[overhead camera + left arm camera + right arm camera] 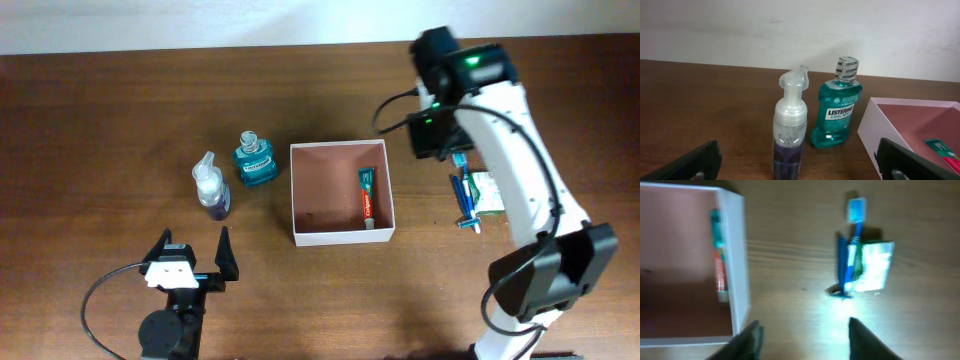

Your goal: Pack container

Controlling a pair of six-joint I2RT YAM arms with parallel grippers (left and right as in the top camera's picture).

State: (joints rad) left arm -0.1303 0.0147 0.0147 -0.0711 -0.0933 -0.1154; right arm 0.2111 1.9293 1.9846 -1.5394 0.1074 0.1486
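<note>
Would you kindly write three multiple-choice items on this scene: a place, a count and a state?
1. Where is the toothpaste? A) on a bottle B) in a gripper C) inside the box
2. How many bottles stand left of the box? A) one B) two C) four
3. The right gripper is A) open, empty B) shut on a bottle C) shut on a cup
Answers: C, it lies along the box's wall; B, pump bottle and mouthwash; A, its fingers stand apart.

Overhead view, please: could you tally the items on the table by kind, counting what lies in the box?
Bottles: 2 (pump bottle, mouthwash bottle)
Cardboard box: 1
Toothpaste tube: 1
Blue razor: 1
Blue toothbrush: 1, blurred
White packet: 1
Total: 7
</note>
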